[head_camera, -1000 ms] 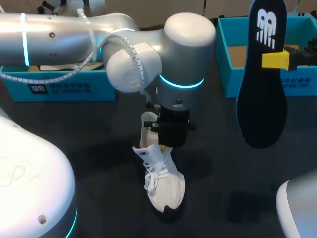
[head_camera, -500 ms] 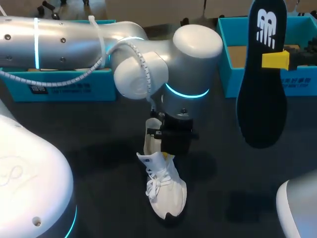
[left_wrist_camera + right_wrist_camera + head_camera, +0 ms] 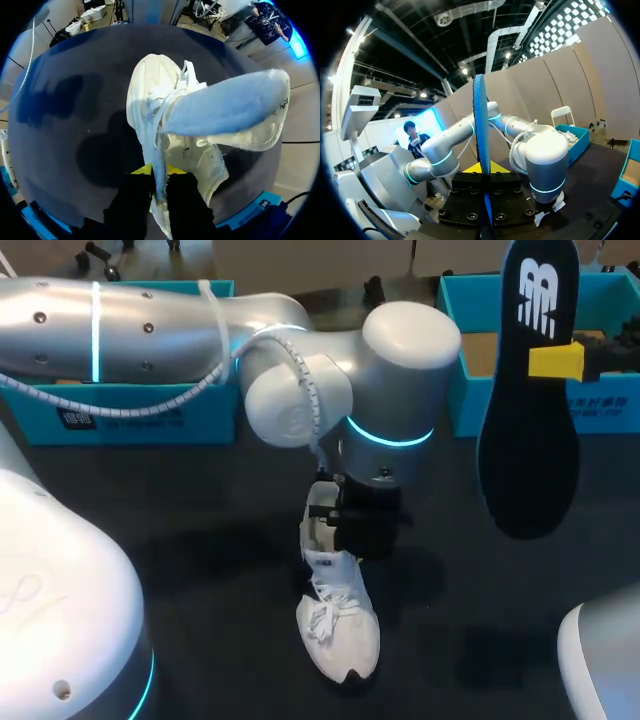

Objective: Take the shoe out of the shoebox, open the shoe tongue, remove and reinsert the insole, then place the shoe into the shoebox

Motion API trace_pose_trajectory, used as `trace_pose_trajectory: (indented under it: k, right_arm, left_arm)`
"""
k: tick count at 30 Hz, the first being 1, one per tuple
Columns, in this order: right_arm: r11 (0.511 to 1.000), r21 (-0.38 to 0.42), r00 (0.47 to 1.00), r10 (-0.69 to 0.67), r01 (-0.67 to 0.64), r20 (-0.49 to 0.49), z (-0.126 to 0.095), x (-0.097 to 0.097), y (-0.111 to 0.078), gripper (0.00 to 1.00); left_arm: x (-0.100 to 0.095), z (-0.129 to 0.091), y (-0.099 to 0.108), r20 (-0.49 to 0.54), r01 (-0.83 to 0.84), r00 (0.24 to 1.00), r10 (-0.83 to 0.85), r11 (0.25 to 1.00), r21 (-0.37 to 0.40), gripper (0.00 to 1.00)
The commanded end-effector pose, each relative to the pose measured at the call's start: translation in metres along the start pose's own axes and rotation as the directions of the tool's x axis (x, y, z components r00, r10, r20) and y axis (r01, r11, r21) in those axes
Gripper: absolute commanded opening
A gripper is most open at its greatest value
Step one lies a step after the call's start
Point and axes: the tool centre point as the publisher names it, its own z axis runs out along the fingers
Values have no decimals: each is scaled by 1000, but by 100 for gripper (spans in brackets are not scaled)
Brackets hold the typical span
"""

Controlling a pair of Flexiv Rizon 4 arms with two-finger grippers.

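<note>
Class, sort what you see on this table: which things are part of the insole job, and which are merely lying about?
In the job: white lace-up shoe, black insole with white logo, open teal cardboard shoebox, left gripper, right gripper.
Lying about: second teal cardboard box.

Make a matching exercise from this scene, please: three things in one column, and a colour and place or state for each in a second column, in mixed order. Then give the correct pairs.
Things:
1. shoe
2. insole
3. box

States:
A. black, held upright in the air by the right gripper
B. blue, open, at the back on the right
C. white, pinched at its rim by the left gripper

Pairs: 1-C, 2-A, 3-B
</note>
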Motion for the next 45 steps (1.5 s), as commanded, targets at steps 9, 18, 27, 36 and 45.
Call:
trace_pose_trajectory:
  k: [9, 18, 27, 36, 45]
  right_arm:
    - [1000, 6, 1000, 2, -2, -2, 2, -2, 3, 0]
    - [1000, 6, 1000, 2, -2, -2, 2, -2, 3, 0]
    - [1000, 6, 1000, 2, -2, -2, 2, -2, 3, 0]
    - [1000, 6, 1000, 2, -2, -2, 2, -2, 3, 0]
    - [1000, 6, 1000, 2, -2, -2, 2, -2, 3, 0]
  left_arm:
    - [0, -14, 0, 89, 1, 996, -2, 1000, 20, 100]
    - [18, -70, 20, 318, 43, 947, -50, 999, 29, 100]
    - [37, -130, 41, 636, 52, 766, -89, 996, 77, 100]
    - [48, -162, 47, 852, 18, 514, -100, 994, 105, 100]
    - [46, -188, 48, 944, -7, 319, -86, 996, 93, 100]
